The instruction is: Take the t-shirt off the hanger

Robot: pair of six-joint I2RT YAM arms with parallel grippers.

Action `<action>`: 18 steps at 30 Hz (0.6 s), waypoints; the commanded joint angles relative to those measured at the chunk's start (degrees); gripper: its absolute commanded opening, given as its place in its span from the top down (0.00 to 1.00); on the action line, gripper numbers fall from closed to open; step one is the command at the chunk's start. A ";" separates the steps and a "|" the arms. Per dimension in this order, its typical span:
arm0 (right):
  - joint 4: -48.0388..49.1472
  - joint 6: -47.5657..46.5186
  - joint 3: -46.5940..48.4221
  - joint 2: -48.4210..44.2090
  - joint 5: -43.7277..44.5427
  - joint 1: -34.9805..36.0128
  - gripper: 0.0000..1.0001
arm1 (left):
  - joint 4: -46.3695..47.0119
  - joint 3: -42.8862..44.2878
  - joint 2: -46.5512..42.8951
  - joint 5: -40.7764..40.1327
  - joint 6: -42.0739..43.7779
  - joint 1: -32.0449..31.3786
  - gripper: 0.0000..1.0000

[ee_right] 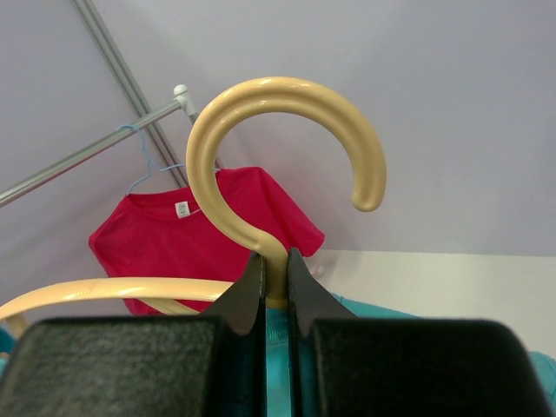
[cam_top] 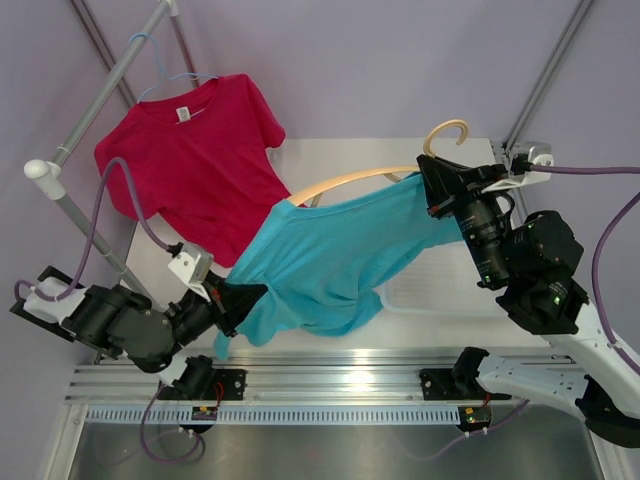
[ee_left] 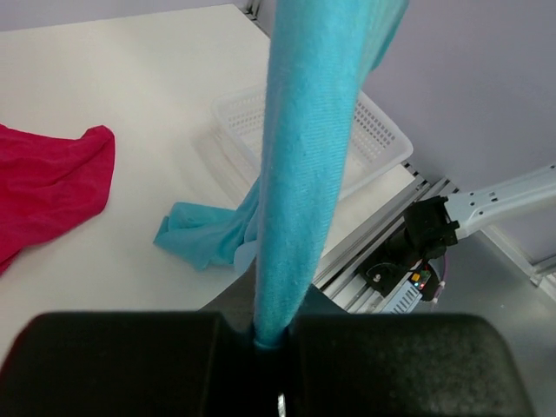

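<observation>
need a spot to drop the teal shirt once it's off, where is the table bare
Bare table lies at the far edge, between the red t-shirt and the hook of the hanger. The white basket at the right shows open room. The middle is crowded: the teal t-shirt stretches between the left tool and right tool.

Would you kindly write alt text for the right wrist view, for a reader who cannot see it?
The right gripper is shut on the neck of a wooden hanger, hook upward. Behind hangs a red t-shirt on a rail.
</observation>
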 commanded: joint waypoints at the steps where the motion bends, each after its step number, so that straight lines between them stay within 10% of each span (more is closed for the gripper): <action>1: 6.44 2.78 5.23 -0.13 11.89 -0.49 1.00 | -3.89 0.41 2.49 -2.32 -3.38 -0.33 1.00; 8: 7.22 2.53 5.77 -1.44 16.13 -0.49 1.00 | -18.48 0.69 -1.27 -5.39 -22.63 -0.42 1.00; 18: 6.25 5.68 6.64 1.36 4.56 -0.49 1.00 | -9.26 -1.08 -0.42 -9.34 -11.82 -0.42 1.00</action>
